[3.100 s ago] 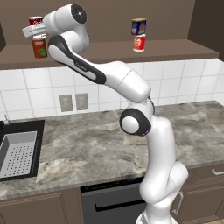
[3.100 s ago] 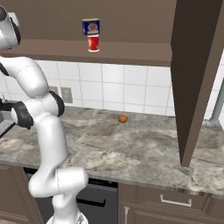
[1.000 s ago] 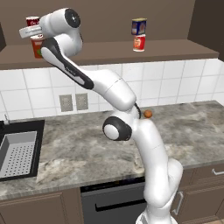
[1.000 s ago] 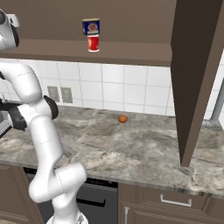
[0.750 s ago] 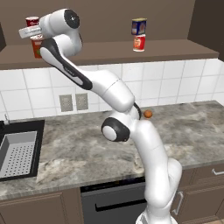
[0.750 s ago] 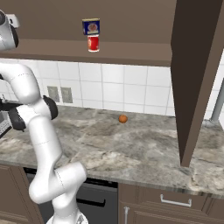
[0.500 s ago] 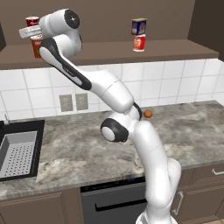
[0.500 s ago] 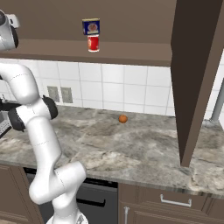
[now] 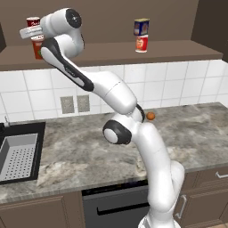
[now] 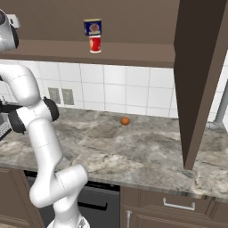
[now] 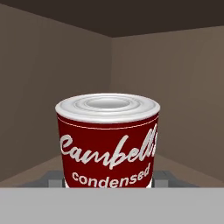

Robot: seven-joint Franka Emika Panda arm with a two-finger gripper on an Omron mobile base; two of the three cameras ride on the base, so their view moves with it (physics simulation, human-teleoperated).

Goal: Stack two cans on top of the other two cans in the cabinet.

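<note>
Standing upright between the grey fingers [image 11: 52, 178] of the gripper [image 9: 27, 32], which is clamped on it, the red-topped can with a silver ribbed lid and white cursive lettering [image 11: 107, 139] sits on top of the dull orange-red can [image 9: 37, 49] at the left end of the dark-brown wooden cabinet shelf [image 9: 111, 50]. Further right on this shelf, the small dark blue can with a yellow label [image 9: 141, 27] rests on the bright red can with a pale label [image 9: 141, 44]. The hand view lets the lettering be read, and the right base view shows a small orange ball [image 10: 125, 120] on the smooth marbled grey counter [image 10: 133, 147].

Even, soft rendered light, faint shadows, no glare, sharp throughout.
</note>
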